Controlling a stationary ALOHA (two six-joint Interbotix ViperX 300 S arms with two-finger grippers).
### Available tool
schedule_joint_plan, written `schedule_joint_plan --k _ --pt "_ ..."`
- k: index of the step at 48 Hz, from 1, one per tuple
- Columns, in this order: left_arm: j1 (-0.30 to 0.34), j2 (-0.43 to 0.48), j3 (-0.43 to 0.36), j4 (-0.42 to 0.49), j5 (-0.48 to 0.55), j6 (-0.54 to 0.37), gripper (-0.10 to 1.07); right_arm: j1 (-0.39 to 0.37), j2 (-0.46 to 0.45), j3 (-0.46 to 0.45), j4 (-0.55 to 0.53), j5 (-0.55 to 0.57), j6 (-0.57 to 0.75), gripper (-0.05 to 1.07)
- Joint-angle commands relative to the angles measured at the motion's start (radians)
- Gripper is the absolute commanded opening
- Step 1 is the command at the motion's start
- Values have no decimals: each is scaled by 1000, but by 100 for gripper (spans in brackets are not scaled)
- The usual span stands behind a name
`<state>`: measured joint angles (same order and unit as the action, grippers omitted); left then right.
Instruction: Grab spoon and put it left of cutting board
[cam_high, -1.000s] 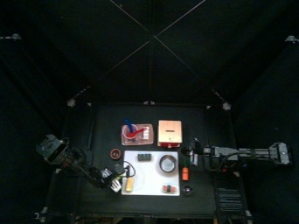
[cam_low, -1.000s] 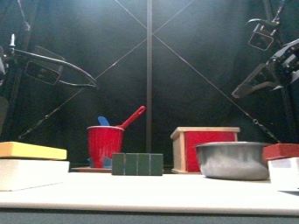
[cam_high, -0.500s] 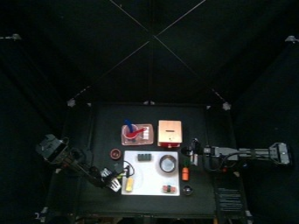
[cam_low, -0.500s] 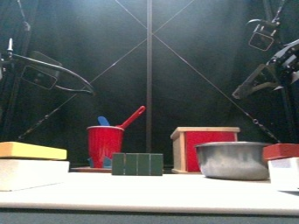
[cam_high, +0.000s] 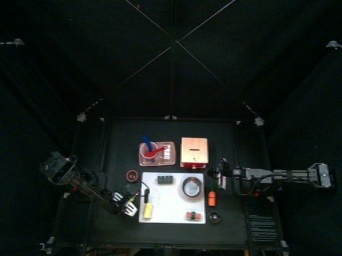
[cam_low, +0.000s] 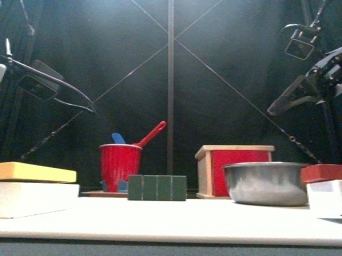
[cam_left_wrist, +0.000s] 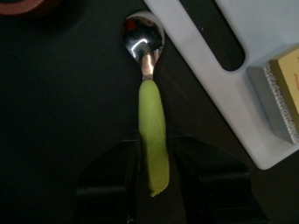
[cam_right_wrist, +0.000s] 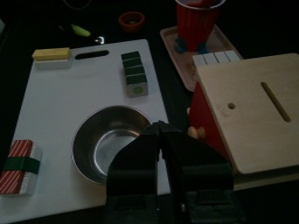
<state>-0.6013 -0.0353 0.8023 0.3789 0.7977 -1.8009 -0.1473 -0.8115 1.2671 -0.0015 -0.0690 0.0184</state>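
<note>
Left gripper (cam_left_wrist: 155, 179) partly open; right gripper (cam_right_wrist: 163, 150) closed.

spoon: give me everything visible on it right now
The spoon has a shiny metal bowl and neck and a slim yellow-green handle that looks like plastic. In the left wrist view it is straight, with the handle's end between the left gripper fingers, which are partly open around it; whether it is lifted cannot be told. It sits off the cutting board, beside its edge, over the dark table. From above it is only a small yellow sliver at the board's left side.
</note>
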Motion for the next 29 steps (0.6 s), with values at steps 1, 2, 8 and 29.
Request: schedule_joint_plan --k 1,2,8,29 --pt "0 -8 -20 -6 3 -11 63 -3 2 -8 2 -5 0 0" --pt "0 -6 -20 -8 3 -15 63 -3 3 -8 2 -5 0 0" --pt "9 -5 -20 -23 3 -48 63 -3 2 -6 2 -5 0 0" --pt "54 20 -15 -25 -153 -46 66 -3 2 -6 2 -5 0 0"
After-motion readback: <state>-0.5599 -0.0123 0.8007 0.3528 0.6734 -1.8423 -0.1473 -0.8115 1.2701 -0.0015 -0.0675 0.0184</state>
